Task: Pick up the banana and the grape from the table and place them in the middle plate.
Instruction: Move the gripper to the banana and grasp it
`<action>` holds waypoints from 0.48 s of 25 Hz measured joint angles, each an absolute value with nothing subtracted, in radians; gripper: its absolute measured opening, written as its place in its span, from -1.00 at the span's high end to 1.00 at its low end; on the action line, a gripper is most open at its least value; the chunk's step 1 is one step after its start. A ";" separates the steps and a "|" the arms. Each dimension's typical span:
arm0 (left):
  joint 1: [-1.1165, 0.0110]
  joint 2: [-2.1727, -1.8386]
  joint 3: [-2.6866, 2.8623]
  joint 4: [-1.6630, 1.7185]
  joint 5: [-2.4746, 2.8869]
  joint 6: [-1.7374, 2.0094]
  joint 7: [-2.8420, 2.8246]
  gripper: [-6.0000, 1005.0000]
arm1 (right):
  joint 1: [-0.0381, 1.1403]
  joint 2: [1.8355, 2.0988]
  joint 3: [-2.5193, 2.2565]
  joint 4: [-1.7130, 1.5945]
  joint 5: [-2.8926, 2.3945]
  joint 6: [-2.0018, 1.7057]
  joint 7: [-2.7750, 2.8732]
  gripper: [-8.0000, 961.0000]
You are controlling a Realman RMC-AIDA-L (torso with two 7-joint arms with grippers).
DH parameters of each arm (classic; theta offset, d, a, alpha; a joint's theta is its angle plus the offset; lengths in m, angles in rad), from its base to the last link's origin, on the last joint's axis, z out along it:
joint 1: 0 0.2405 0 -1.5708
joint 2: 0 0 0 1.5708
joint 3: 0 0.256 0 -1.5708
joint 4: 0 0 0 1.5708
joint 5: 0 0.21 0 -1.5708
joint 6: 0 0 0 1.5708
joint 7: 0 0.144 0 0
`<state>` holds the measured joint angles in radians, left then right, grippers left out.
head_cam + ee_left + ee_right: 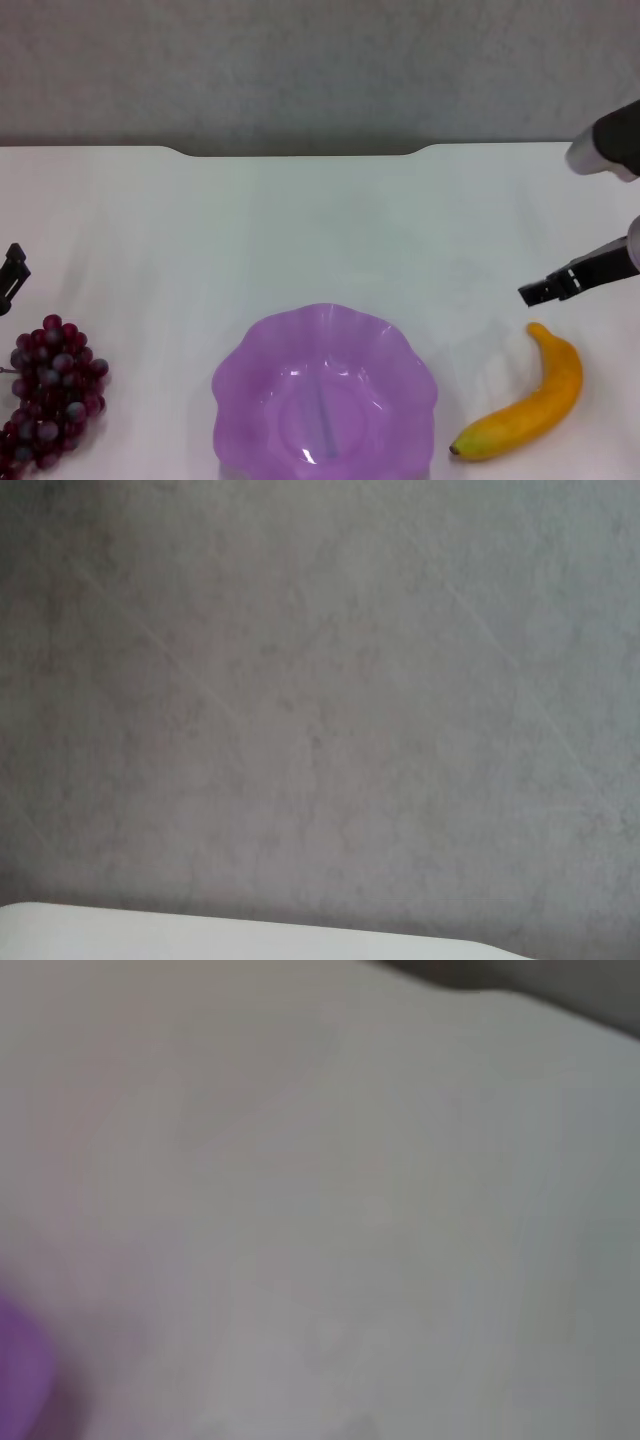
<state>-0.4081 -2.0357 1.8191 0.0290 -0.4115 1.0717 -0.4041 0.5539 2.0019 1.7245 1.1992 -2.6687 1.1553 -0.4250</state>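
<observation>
The plate sits on the white table at 6 o'clock in the head view, its wavy rim cut by the near edge of the view. Nothing lies in it.

The banana lies on the table at about 4 o'clock, just beside the plate but apart from it, curved, with its yellow stem end pointing away from the robot and its greenish tip toward the plate.

The grape bunch rests at 8 o'clock, well apart from the plate, at the table's left side.

The right hand reaches in from 3 o'clock, its dark tip just beyond the banana's stem end, not touching it; whether its fingers are spread or pressed together cannot be told.

The left hand shows only as a small dark piece at 9 o'clock, just beyond the grape; its state cannot be told either.

In the right wrist view, a blurred purple patch of the plate shows in one corner.
</observation>
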 joint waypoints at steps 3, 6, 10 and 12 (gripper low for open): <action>-0.410 -2.036 1.819 0.030 -0.412 1.071 -0.399 -0.72 | 0.546 2.003 1.722 1.195 -2.661 1.119 -0.412 -0.84; -0.411 -2.036 1.819 0.030 -0.415 1.071 -0.399 -0.72 | 0.545 2.003 1.726 1.184 -2.643 1.093 -0.394 -0.85; -0.413 -2.037 1.819 0.032 -0.417 1.071 -0.399 -0.72 | 0.570 2.000 1.731 1.089 -2.601 1.068 -0.406 -0.85; -0.413 -2.037 1.819 0.031 -0.417 1.071 -0.399 -0.72 | 0.596 1.998 1.755 1.041 -2.568 1.073 -0.422 -0.85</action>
